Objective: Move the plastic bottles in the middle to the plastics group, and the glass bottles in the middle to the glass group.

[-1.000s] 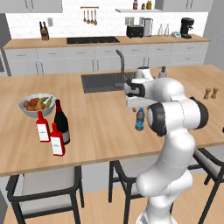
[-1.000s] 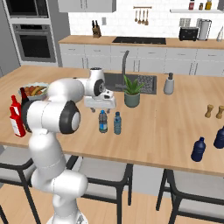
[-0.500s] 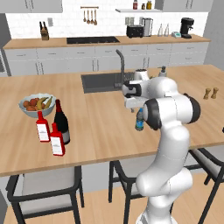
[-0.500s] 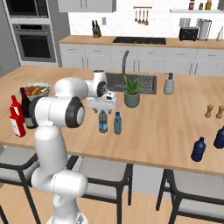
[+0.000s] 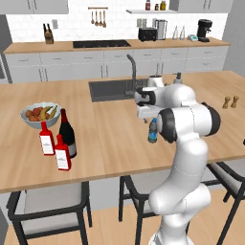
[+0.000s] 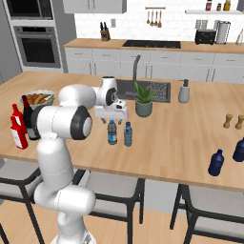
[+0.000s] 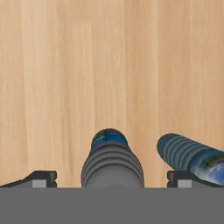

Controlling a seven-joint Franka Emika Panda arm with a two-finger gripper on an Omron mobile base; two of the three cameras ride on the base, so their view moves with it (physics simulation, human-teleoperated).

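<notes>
Two plastic bottles stand side by side mid-counter, the left one (image 6: pixel 112 132) and the right one (image 6: pixel 128 134). My gripper (image 6: pixel 111 116) hangs just above the left bottle, open. In the hand view I look straight down on that bottle (image 7: pixel 110 159) between the wide-spread fingertips (image 7: pixel 40 178), with the other bottle (image 7: pixel 189 155) to the right. From the left base view one plastic bottle (image 5: pixel 152 131) shows below the gripper (image 5: pixel 145 115). Two red glass bottles (image 5: pixel 46 139) (image 5: pixel 62 152) stand by the dark wine bottle (image 5: pixel 67 130) in the glass group. The plastics group, two blue bottles (image 6: pixel 217 163), stands far right.
A fruit bowl (image 5: pixel 39 113) sits behind the glass group. A potted plant (image 6: pixel 143 100), a soap dispenser (image 6: pixel 184 91) and the sink (image 5: pixel 111 89) lie behind the bottles. Salt and pepper shakers (image 6: pixel 228 120) stand to the right. Stools (image 6: pixel 112 187) line the counter's front edge.
The arm's elbow has swung and the hand has shifted slightly over the left plastic bottle. The jaws stay open and the bottles have not moved.
</notes>
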